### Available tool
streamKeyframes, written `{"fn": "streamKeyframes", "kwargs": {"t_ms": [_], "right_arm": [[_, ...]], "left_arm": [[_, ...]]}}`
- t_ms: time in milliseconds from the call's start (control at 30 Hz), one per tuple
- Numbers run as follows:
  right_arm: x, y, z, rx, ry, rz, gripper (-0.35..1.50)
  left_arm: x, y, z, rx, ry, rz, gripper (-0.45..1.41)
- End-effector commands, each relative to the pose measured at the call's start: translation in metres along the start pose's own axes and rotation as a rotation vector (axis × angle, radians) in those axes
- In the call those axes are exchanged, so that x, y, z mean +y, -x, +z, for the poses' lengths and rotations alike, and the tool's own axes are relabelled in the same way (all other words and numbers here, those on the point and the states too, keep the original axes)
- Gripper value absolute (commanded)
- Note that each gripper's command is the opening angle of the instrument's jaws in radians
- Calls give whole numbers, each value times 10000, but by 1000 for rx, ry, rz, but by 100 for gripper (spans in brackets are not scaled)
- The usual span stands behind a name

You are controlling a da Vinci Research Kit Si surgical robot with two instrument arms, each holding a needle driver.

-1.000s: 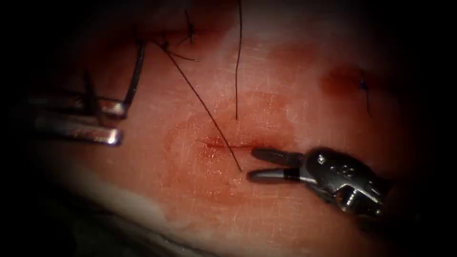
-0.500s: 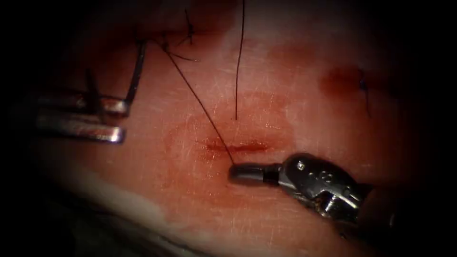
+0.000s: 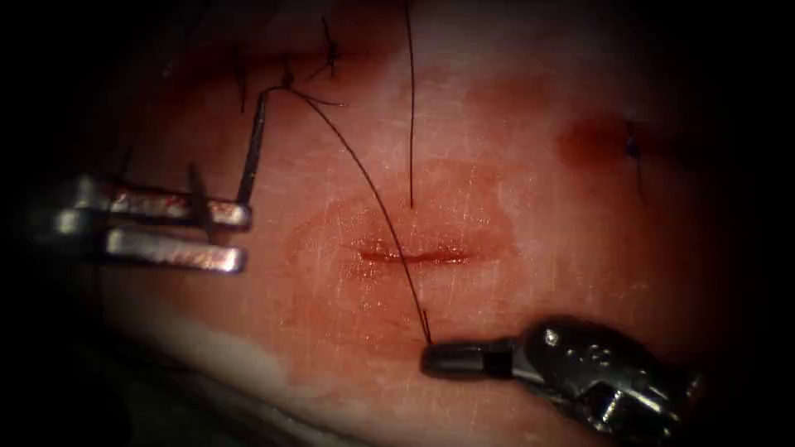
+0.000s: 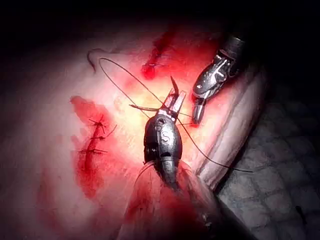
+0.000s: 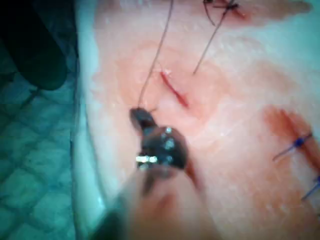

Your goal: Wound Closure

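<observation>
The right tool (image 3: 431, 359) has its jaws closed on the thread (image 3: 373, 194) below the cut (image 3: 414, 256) in the tissue (image 3: 530, 190); the left tool (image 3: 236, 236), jaws parted, holds the needle (image 3: 251, 157) (upper jaw, near one end) left of the cut, needle rising toward a knot (image 3: 286, 81); whether its far end enters the tissue is unclear.
</observation>
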Motion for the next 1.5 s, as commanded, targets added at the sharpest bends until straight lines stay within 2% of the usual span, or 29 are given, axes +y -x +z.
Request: {"fn": "streamKeyframes", "kwargs": {"t_ms": [33, 333, 500, 600, 633, 667, 700, 833, 1033, 1100, 1167, 1300, 1500], "right_arm": [[-19, 1, 12, -5, -24, -4, -35], [-78, -7, 17, -27, -93, -33, -35], [-102, -16, 17, -22, -107, -34, -35], [-109, -23, 16, 13, -105, -29, -35], [-107, -28, 13, 54, -78, -98, -35], [-105, -30, 10, 67, -61, -129, -10], [-102, -32, 7, 76, -42, -154, 7], [-85, -44, -17, 115, 53, -241, 59], [-52, -44, -50, 120, 155, -340, 69], [-42, -40, -56, 103, 185, -366, 79], [-32, -36, -61, 79, 214, -381, 81], [-19, -27, -57, 63, 248, -410, 98], [-7, -11, -33, 51, 250, -423, 96]], "left_arm": [[3, 12, 9, 0, 2, -6, -45], [8, 35, 17, -8, 1, 2, -45], [14, 39, 9, -8, 7, 6, -45], [19, 43, -3, -8, 15, 11, -45], [20, 47, -11, -13, 9, 8, -45], [21, 49, -15, -15, 6, 10, -45], [21, 52, -18, -18, 3, 0, -45], [22, 62, -28, -27, -11, 2, -45], [21, 80, -37, -38, -28, -1, -45], [20, 84, -40, -41, -32, -4, -45], [18, 88, -42, -43, -36, -8, -45], [18, 92, -42, -47, -44, -13, -45], [19, 91, -42, -50, -51, -14, -45]]}}
